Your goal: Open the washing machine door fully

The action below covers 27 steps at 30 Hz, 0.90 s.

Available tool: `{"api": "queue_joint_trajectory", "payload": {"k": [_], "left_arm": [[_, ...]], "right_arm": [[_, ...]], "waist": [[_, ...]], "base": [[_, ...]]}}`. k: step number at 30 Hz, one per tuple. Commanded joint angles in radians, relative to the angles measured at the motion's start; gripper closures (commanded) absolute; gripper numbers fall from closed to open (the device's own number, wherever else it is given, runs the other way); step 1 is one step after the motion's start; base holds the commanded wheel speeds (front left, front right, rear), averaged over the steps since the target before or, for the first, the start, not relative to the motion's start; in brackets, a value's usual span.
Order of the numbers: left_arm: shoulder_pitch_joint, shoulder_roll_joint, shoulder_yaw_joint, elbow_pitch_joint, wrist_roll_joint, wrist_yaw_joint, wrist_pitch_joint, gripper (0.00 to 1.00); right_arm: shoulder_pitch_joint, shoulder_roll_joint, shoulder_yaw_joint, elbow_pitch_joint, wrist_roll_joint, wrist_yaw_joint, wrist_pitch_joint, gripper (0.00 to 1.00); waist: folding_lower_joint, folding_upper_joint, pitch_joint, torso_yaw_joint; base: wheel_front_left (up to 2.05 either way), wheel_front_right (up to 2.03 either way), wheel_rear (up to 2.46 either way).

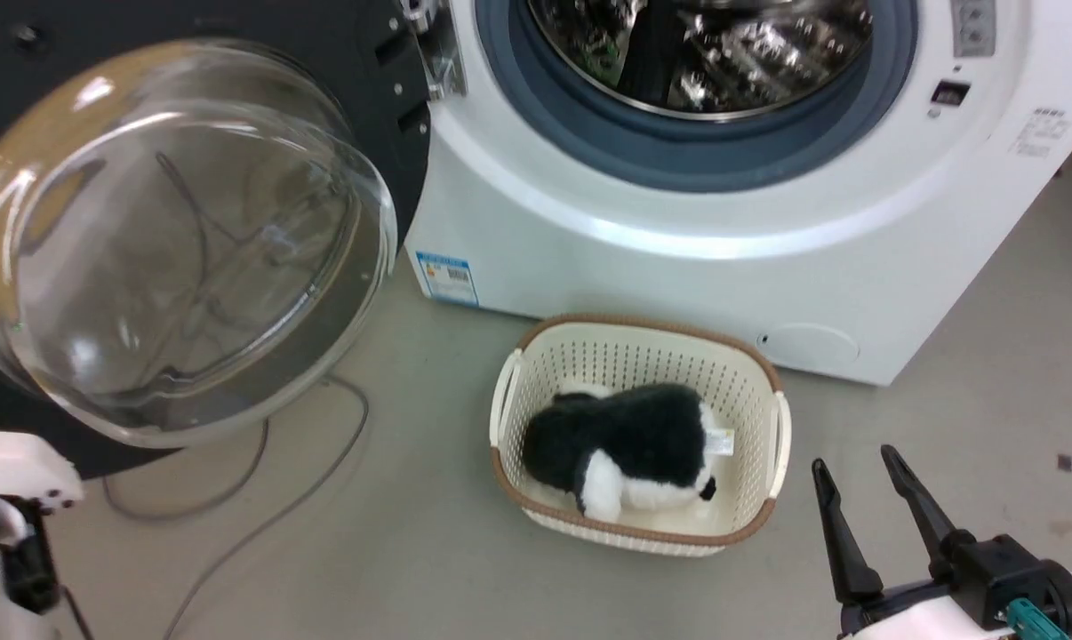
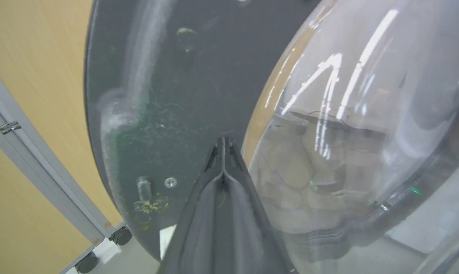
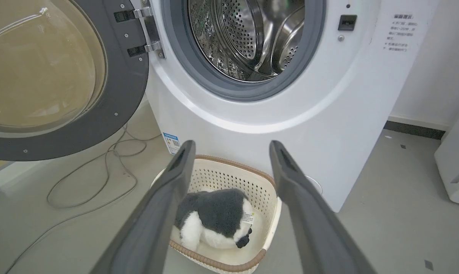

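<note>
**Left gripper** (image 2: 223,146): fingers pressed together into one dark wedge, nothing between them. The tip sits at the black inner ring of the washing machine door (image 2: 168,95), just beside the rim of the glass bowl. Whether it touches cannot be told.

**Right gripper** (image 1: 856,462): fingers spread wide and empty, held over the floor (image 1: 989,373) to the right of the basket (image 1: 643,356), apart from it.

**Washing machine door** (image 1: 172,240): swung out at the robot's left of the washing machine (image 1: 678,267), hung on the metal hinge (image 1: 438,53) at the left edge of the opening. The disc is round, so it has no long axis. It stands on edge, inner face and bulging glass bowl turned toward the robot.

**Washing machine**: its front faces the robot. The steel drum (image 1: 705,53) is exposed inside the grey gasket (image 1: 678,151), and a blue label (image 1: 447,278) sits at the lower left corner of the front.

**Basket**: cream with a brown rim, on the floor just before the machine's lower front edge. It holds a black-and-white plush toy (image 1: 629,444).

**Cables** (image 1: 260,524): grey loops on the floor below the door.
</note>
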Motion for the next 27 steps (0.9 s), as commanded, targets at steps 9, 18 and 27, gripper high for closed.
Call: {"api": "queue_joint_trajectory", "payload": {"k": [9,18,27], "left_arm": [[0.191,-0.081,-0.027,-0.248,0.087,-0.016,-0.004,1.0],[0.335,-0.166,-0.054,-0.471,0.092,-0.078,-0.004,0.0],[0.435,-0.236,-0.123,-0.543,0.119,-0.125,-0.004,0.0]], "right_arm": [[0.057,0.003,-0.017,-0.019,0.021,0.001,-0.005,0.0],[0.075,0.003,-0.041,-0.053,0.006,0.001,-0.005,0.0],[0.091,0.003,-0.053,-0.079,-0.006,0.001,-0.005,0.0]], "waist": [[0.0,0.0,-0.153,-0.02],[0.0,0.0,-0.196,-0.068],[0.0,0.0,-0.232,-0.149]], "base": [[0.0,0.0,0.0],[0.0,0.0,0.0],[0.0,0.0,0.0]]}}
